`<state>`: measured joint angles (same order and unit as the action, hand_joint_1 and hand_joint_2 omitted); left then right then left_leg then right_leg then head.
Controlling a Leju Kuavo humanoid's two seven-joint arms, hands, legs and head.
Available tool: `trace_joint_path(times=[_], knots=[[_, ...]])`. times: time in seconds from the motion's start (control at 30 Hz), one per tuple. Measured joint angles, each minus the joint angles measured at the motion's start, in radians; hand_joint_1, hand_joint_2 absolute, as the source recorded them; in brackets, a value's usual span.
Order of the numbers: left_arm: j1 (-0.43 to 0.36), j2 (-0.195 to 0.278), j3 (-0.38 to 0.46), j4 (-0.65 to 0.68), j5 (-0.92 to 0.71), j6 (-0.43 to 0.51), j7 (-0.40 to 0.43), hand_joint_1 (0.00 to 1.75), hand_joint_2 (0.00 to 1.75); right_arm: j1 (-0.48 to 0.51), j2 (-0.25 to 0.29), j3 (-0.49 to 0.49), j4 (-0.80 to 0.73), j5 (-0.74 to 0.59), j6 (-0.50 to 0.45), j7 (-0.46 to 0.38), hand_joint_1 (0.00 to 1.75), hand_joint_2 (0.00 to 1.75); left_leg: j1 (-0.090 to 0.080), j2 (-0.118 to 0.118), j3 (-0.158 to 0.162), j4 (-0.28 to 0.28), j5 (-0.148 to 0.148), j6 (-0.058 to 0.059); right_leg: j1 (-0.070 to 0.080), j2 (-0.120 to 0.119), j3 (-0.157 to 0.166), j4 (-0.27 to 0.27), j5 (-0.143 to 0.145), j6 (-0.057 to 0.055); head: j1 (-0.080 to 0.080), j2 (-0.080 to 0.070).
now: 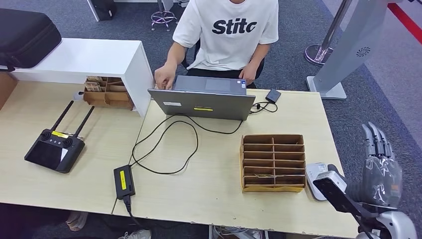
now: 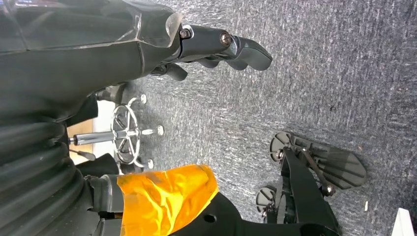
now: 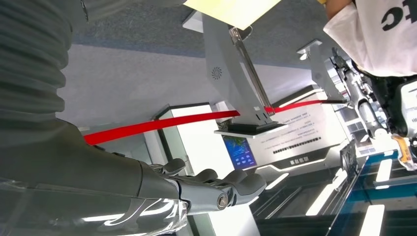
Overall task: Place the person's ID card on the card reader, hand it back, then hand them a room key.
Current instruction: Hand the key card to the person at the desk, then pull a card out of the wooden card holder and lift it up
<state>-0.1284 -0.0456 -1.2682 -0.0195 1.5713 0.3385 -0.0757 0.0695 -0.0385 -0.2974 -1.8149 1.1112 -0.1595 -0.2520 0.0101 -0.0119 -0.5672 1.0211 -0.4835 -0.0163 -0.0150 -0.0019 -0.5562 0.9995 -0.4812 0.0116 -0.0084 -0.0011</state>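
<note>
A white card reader (image 1: 315, 178) lies at the table's right front edge, partly hidden by my right wrist. Beside it stands a wooden slotted box (image 1: 272, 162) with a thin card (image 1: 263, 175) in a lower slot. My right hand (image 1: 380, 164) hovers off the table's right edge, fingers stretched out and apart, holding nothing; the right wrist view shows the same empty right hand (image 3: 216, 189). My left hand (image 2: 221, 49) hangs over the grey carpet with nothing in it. A person in a white T-shirt (image 1: 229, 30) sits behind the laptop (image 1: 204, 97), one hand (image 1: 163, 77) at its left corner.
A black remote controller (image 1: 54, 149) lies on the left table. A power adapter (image 1: 123, 180) and looping cables sit in front of the laptop. A white shelf (image 1: 99, 59) covers a second wooden box (image 1: 107, 92). A grey stand (image 1: 348, 50) rises at the back right.
</note>
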Motion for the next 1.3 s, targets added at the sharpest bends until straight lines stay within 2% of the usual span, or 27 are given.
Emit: trace_joint_path(times=[0.33,0.67,1.3], knots=[[0.0,-0.003,0.017,0.0,0.0,0.0,-0.002,0.0,1.75,0.08,0.019,0.002,-0.032,-0.016,0.005,-0.036,0.0,1.75,0.0,0.0,0.0,0.0,0.0,0.0,0.0,0.0,0.0,0.0,0.0,0.0,0.0,0.0],[0.0,-0.003,0.018,0.0,0.0,-0.004,-0.004,0.0,1.75,0.112,0.039,0.076,-0.029,0.008,0.016,-0.044,0.0,1.75,0.0,0.0,0.0,0.0,0.0,0.0,0.0,0.0,0.0,0.0,0.0,0.0,0.0,0.0],[-0.001,-0.002,0.019,0.0,0.0,-0.021,-0.002,0.0,1.75,0.074,0.043,0.169,0.096,0.006,0.023,-0.015,0.0,1.75,0.0,0.0,0.0,0.0,0.0,0.0,0.0,0.0,0.0,0.0,0.0,0.0,0.0,0.0]])
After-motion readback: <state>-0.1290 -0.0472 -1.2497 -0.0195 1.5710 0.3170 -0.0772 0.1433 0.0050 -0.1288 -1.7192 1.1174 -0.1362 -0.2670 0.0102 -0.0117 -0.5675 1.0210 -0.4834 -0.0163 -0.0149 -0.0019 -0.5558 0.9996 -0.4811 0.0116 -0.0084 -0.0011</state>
